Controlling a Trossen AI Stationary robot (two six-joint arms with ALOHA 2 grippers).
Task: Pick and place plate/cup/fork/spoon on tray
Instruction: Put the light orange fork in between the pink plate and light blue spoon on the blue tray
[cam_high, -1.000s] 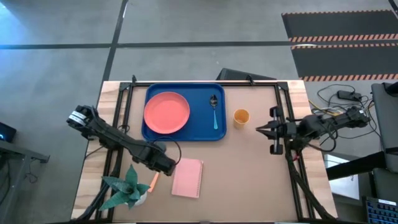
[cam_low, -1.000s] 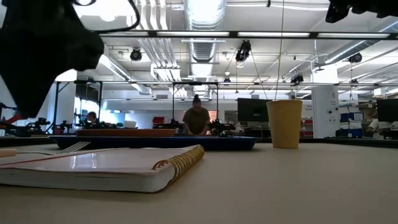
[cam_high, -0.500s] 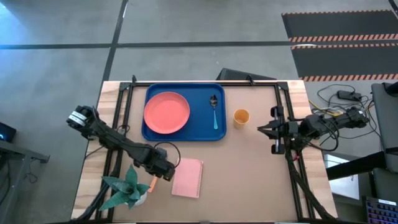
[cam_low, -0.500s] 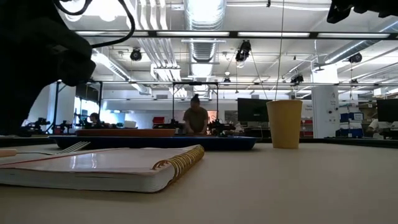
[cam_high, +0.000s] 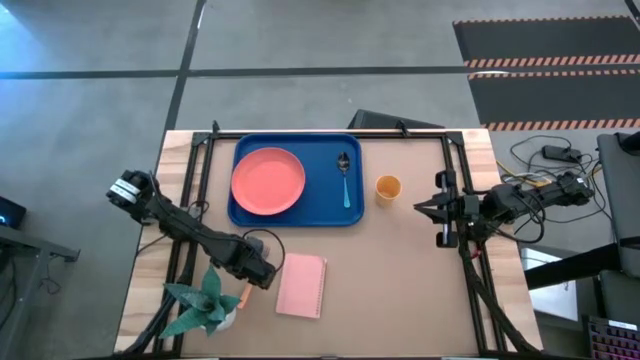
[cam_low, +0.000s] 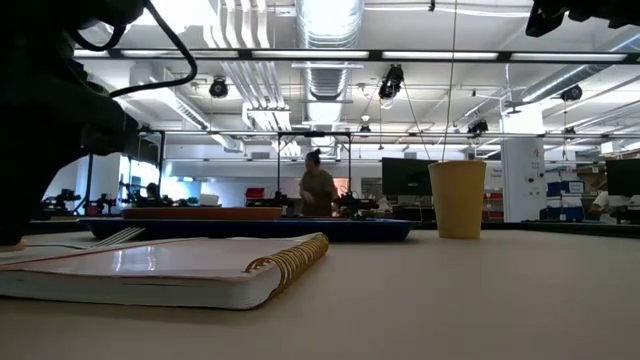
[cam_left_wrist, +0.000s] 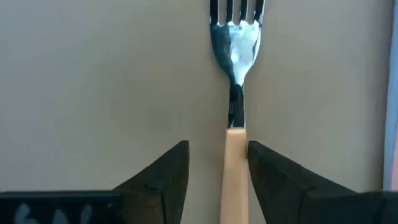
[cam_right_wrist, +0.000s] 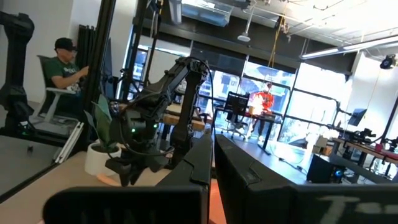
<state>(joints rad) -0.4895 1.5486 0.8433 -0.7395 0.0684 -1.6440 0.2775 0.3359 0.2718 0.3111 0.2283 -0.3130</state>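
Observation:
The fork (cam_left_wrist: 235, 74) lies flat on the table between a potted plant and a pink notebook, with its orange handle (cam_high: 245, 296) toward the near edge. My left gripper (cam_left_wrist: 217, 152) is down over that handle, open, one finger on each side of it. The coral plate (cam_high: 268, 181) and the blue-handled spoon (cam_high: 344, 178) lie on the blue tray (cam_high: 300, 215). The orange cup (cam_high: 388, 187) stands upright on the table just right of the tray. My right gripper (cam_high: 418, 208) waits shut to the right of the cup. My left gripper comes from above with its fingers astride the fork's handle (cam_left_wrist: 235, 168), near where it meets the metal neck. One finger (cam_left_wrist: 267, 168) stands right against the handle; whether it touches I cannot tell. The fork lies flat on the table.
The pink spiral notebook (cam_high: 302, 285) lies close to the right of the fork, and the green potted plant (cam_high: 205, 303) stands close to its left. Black frame rails run along the table's sides. People show in the room beyond the table.
My left gripper has moved a little toward the table's near-left, down onto the fork's handle. Nothing else has shifted.

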